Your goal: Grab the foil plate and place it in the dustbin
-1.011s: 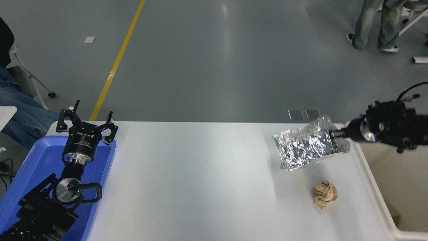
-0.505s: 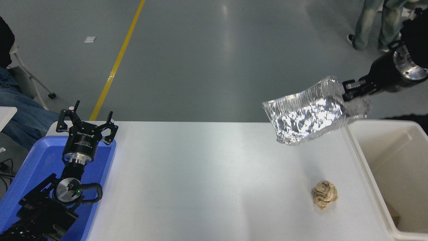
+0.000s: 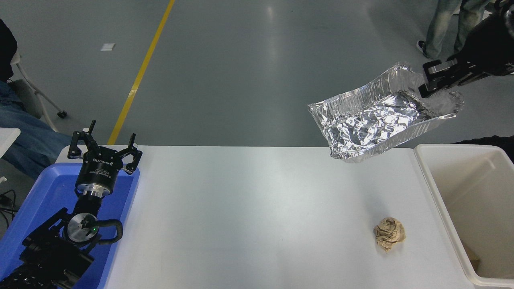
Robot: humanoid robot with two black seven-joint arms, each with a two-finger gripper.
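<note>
Above the white table [image 3: 249, 208], the right gripper [image 3: 431, 82] reaches in high, jaws clamping the tilted foil plate [image 3: 373, 120] by its rim

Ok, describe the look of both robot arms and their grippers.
The left gripper is black with thin pronged jaws, white lettering on a round black body, a silver metal collar, a looping black cable and a small green light below. The right gripper is black and blocky, on a black arm.

Silver wrinkled foil plate [image 3: 373, 124], cream dustbin [image 3: 435, 188] — blue tray [image 3: 40, 192], brown paper ball [image 3: 388, 233]
</note>
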